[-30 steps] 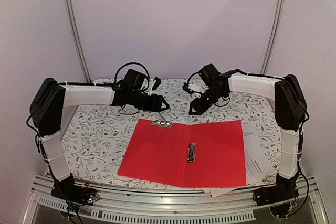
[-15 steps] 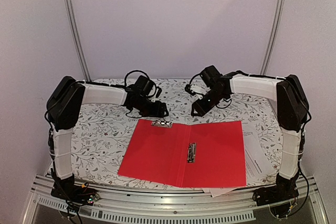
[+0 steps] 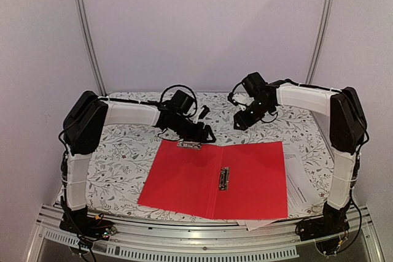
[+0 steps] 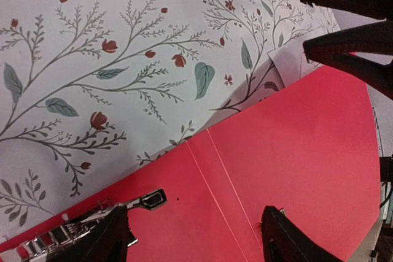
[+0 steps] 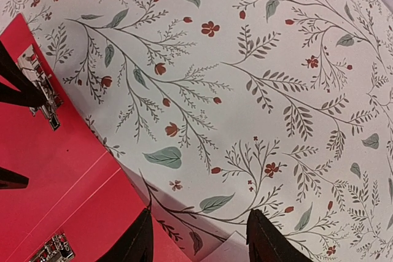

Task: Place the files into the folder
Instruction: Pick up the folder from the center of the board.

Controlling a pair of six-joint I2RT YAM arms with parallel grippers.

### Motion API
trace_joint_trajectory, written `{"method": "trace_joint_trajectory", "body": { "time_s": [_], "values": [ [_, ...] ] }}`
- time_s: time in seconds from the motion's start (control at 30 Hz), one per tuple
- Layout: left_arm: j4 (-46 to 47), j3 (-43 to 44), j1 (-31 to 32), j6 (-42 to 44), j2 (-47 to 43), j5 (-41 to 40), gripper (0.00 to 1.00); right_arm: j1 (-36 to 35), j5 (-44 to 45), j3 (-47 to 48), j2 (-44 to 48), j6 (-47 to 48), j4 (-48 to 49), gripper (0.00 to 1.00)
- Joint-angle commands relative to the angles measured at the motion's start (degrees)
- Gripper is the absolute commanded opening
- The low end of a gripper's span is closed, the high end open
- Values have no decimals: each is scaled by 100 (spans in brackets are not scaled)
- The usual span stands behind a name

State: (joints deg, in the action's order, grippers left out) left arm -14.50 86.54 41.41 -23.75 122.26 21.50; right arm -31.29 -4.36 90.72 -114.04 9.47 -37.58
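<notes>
Left arm (image 3: 132, 113) has swung right over the folder (image 3: 178, 182) covering files (image 3: 302, 189)

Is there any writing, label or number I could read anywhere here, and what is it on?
No text here can be read.
white sheets sticking out from under the red folder: lines of black print, too small to read.
red folder and flowered tablecloth: no lettering shows.
</notes>
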Motion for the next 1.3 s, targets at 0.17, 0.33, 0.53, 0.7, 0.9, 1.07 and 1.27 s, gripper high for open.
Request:
{"method": "trace_joint_trajectory", "body": {
  "time_s": [0.17, 0.33, 0.53, 0.7, 0.9, 1.07, 1.27],
  "values": [
    [-248, 185, 201, 920, -67, 305, 76, 263, 786, -230, 560, -757, -455, 54],
    [297, -226, 168, 980, -648, -1, 78, 435, 695, -768, 1109, -1661, -772, 57],
    [684, -474, 166, 864, -987, -488, 85, 588, 525, -1628, 1960, -2420, -1100, 73],
    [700, -599, 161, 871, -1127, -886, 87, 866, 127, -2222, 2600, -2810, -1281, 78],
    [765, -649, 150, 907, -1140, -950, 89, 1300, -627, -2932, 3164, -3077, -1188, 77],
    [757, -639, 148, 889, -1136, -927, 88, 1442, -1228, -3519, 3159, -3261, -709, 75],
    [733, -640, 144, 896, -1174, -925, 88, 1478, -1866, -3995, 2957, -3524, 141, 64]
  ]
}}
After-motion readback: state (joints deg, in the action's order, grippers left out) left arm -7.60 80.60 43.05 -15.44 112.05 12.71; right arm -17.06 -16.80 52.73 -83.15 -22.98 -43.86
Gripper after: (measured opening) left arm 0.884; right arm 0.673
